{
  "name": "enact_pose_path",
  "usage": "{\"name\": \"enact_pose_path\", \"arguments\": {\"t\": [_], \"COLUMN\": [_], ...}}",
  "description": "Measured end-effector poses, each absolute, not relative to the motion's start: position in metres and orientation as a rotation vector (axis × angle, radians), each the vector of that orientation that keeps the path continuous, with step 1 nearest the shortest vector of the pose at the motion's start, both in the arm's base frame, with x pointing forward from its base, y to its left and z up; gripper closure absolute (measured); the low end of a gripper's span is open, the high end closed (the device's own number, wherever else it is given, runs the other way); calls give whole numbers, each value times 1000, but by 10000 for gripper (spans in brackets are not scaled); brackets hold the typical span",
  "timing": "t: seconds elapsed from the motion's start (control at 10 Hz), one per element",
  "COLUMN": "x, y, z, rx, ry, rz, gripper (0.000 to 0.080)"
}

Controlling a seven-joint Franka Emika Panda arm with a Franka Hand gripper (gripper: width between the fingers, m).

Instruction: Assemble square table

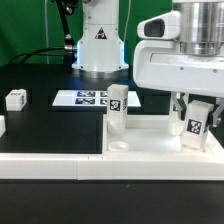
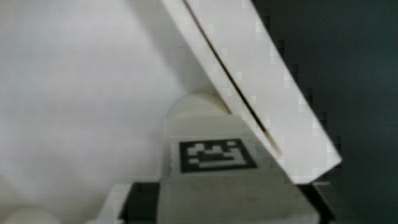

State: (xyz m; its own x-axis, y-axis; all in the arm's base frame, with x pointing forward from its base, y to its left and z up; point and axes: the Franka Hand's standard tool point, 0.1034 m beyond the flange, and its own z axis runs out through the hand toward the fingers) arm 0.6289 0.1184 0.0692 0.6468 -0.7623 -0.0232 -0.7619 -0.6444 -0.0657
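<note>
The square table slab (image 1: 160,138) lies white and flat with a raised rim at the exterior view's lower right. One white tagged leg post (image 1: 117,108) stands upright at its left corner. My gripper (image 1: 194,122) is shut on a second tagged leg post (image 1: 195,124) and holds it upright over the slab's right part. In the wrist view the held post (image 2: 214,150) sits between the dark pads (image 2: 144,205), with the slab (image 2: 80,100) and its rim (image 2: 267,90) beneath. Whether the post touches the slab is hidden. A third leg post (image 1: 15,98) lies on the black table at the left.
The marker board (image 1: 82,98) lies behind the slab. A long white rail (image 1: 50,165) runs along the front edge. Another white part (image 1: 2,126) shows at the far left edge. The robot base (image 1: 98,45) stands at the back.
</note>
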Motion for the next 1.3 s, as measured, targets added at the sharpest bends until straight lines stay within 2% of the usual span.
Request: {"name": "enact_pose_path", "arguments": {"t": [0.3,0.5,0.7,0.8,0.9,1.0,1.1,1.3], "x": [629,629,629,629,629,629,629,629], "y": [119,120,119,119,121,125,122,120], "z": [66,66,65,65,66,67,66,66], "rx": [-2347,-2204,-2244,-2267,-2511,-2623,-2622,-2740], "ry": [1827,1987,1943,1919,1630,1463,1467,1242], "rz": [49,74,69,65,27,3,5,-15], "gripper": [506,506,506,321,321,190,157,150]}}
